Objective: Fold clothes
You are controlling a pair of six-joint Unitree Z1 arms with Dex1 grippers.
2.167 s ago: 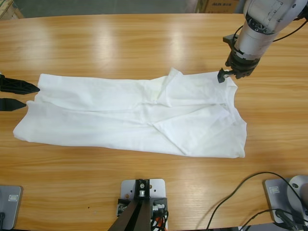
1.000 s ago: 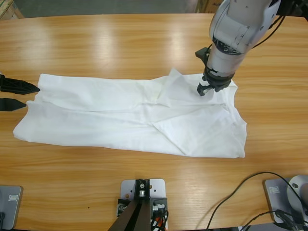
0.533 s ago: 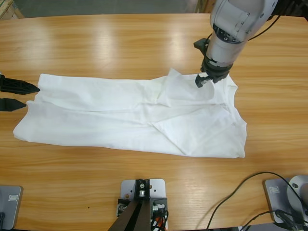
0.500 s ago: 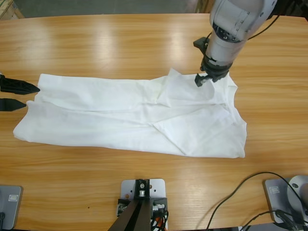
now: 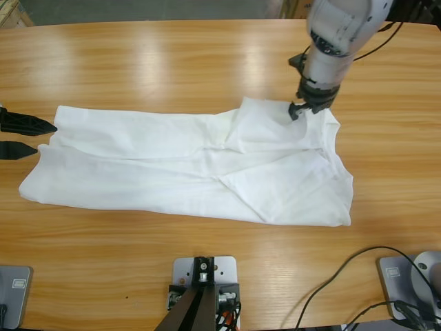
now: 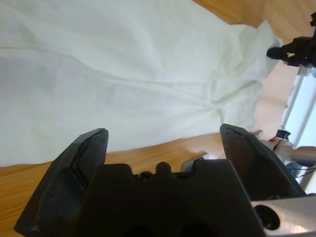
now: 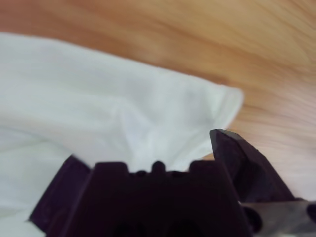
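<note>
High view: a white T-shirt (image 5: 186, 165) lay spread lengthwise across the wooden bench (image 5: 207, 62), partly folded.
The right gripper (image 5: 304, 110) hung at the shirt's far edge near a raised flap, its fingers (image 7: 237, 158) set apart with cloth between them, not visibly pinched. The left gripper (image 5: 27, 136) sat at the shirt's opposite end, fingers (image 6: 84, 163) wide and holding nothing. To do this step well, the right gripper should probably settle low over one layer only, close firmly near the hem, then lift gently so the thin fabric does not bunch.
</note>
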